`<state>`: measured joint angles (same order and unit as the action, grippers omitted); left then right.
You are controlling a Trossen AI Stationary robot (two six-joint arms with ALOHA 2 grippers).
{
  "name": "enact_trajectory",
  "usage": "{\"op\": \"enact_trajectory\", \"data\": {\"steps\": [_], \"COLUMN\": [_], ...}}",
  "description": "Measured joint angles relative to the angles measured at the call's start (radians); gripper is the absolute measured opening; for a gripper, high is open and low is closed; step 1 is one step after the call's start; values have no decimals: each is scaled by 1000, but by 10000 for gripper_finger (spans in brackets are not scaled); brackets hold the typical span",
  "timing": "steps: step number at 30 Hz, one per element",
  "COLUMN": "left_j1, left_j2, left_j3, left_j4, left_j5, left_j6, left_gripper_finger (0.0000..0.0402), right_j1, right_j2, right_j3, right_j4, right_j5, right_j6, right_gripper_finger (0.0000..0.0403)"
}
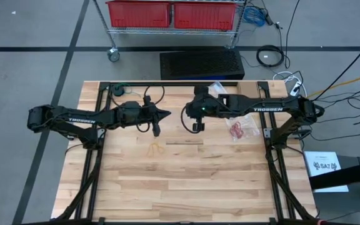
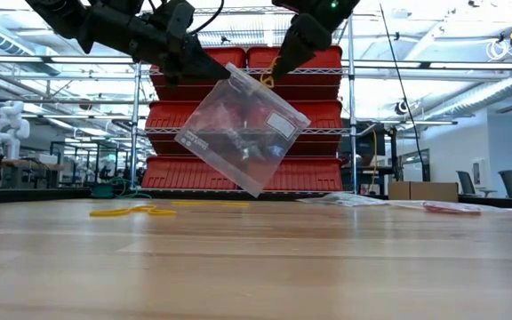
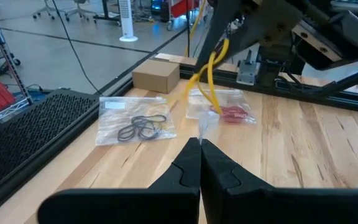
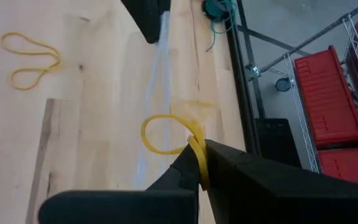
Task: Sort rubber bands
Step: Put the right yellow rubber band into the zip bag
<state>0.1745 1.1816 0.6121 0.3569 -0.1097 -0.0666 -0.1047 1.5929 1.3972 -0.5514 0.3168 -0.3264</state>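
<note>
Above the wooden table, the left gripper pinches a clear plastic bag by its top edge, jaws clamped tight, while the right gripper, at about three o'clock from it, is closed on one yellow rubber band poised over the bag's mouth. The likely risk: the bag hangs tilted from a single pinched edge, so its mouth may not gape wide enough and the floppy band could catch on the lip or drop to the table instead. A weak pinch could also let the bag slip.

Counted: one yellow band in the right gripper; two more yellow bands lying loose at six o'clock below the left gripper; three bags in all (one held, two resting at the table's far right). Of those, one bag holds black bands, the other red bands, too tangled to count.
</note>
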Motion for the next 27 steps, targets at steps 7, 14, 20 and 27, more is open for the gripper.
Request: {"op": "enact_trajectory", "data": {"steps": [7,14,20,27], "left_j1": [0,0,0,0], "left_j2": [0,0,0,0], "left_j3": [0,0,0,0], "left_j4": [0,0,0,0], "left_j5": [5,5,4,4], "left_j6": [0,0,0,-5], "left_gripper_finger": [0,0,0,0], "right_j1": [0,30,42,41], "right_j2": [0,0,14,64], "right_j3": [0,0,0,0], "right_j4": [0,1,-1,1], "right_j5": [50,42,-31,-74], "right_j6": [8,35,79,79], "right_gripper_finger": [0,0,0,0]}}
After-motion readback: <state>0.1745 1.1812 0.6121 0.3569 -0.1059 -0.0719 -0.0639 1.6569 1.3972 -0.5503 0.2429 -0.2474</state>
